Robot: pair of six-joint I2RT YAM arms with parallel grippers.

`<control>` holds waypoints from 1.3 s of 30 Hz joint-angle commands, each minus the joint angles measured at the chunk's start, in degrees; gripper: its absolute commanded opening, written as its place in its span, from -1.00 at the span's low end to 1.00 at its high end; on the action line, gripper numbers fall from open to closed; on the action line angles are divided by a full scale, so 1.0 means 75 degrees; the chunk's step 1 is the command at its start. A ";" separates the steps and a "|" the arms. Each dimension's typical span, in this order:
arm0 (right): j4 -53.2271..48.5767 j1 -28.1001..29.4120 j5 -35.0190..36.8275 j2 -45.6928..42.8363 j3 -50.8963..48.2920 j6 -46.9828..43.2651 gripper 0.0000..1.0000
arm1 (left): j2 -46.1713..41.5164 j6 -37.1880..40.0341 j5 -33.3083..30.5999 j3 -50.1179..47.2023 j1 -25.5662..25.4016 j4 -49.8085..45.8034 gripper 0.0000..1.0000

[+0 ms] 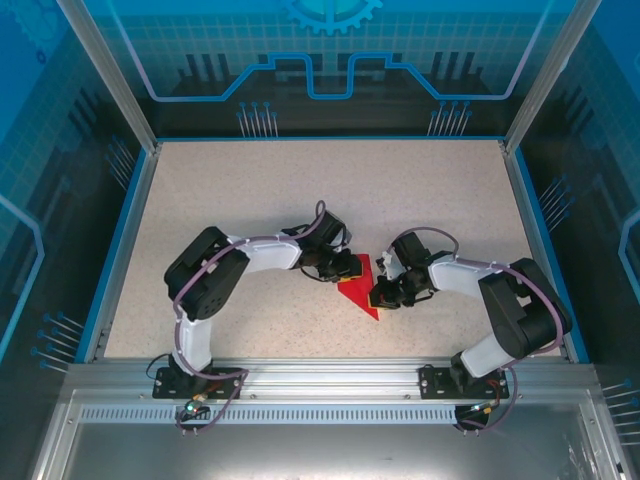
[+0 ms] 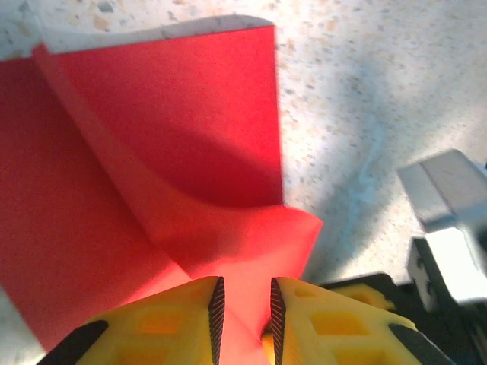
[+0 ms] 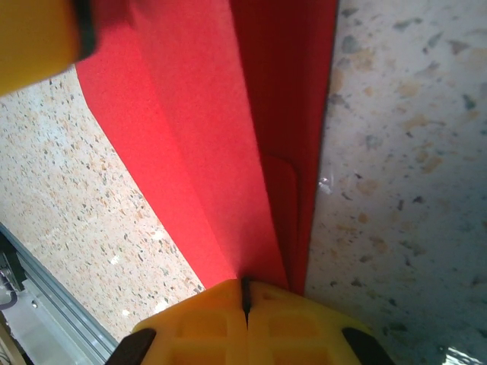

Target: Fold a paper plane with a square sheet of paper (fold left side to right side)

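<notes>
The square sheet of paper (image 1: 358,285) is bright red, partly folded into a creased, pointed shape, and lies on the speckled table between both grippers. In the left wrist view a curled flap of the paper (image 2: 175,137) rises toward my left gripper (image 2: 243,312). Its yellow jaws stand a little apart, with red paper in the gap. My left gripper (image 1: 345,272) sits at the sheet's left edge. My right gripper (image 1: 381,297) is at the sheet's near tip. There the paper (image 3: 228,114) narrows to a point that runs into my right gripper (image 3: 245,293), whose jaws are shut on it.
The table (image 1: 330,190) has a blue rim and printed dark and blue walls around it. An aluminium rail (image 1: 320,375) runs along the near edge by the arm bases. One yellow finger (image 3: 34,34) of the left gripper shows in the right wrist view.
</notes>
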 commanded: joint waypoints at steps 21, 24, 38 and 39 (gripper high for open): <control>-0.0605 -0.0111 0.0928 0.0593 -0.0155 -0.0188 -1.00 | 0.0246 -0.0182 0.0632 -0.0665 -0.0573 0.1329 -0.66; -0.0611 -0.0111 0.0916 0.0600 -0.0155 -0.0189 -1.00 | 0.0324 -0.0171 0.0618 -0.0659 -0.0575 0.1299 -0.67; -0.0696 -0.0102 0.0997 0.0664 -0.0143 -0.0156 -1.00 | 0.0765 0.0327 -0.0066 -0.0225 -0.0279 0.0300 -0.69; -0.0697 -0.0099 0.1000 0.0664 -0.0150 -0.0161 -1.00 | 0.0765 0.0374 -0.0084 -0.0214 -0.0211 0.0262 -0.69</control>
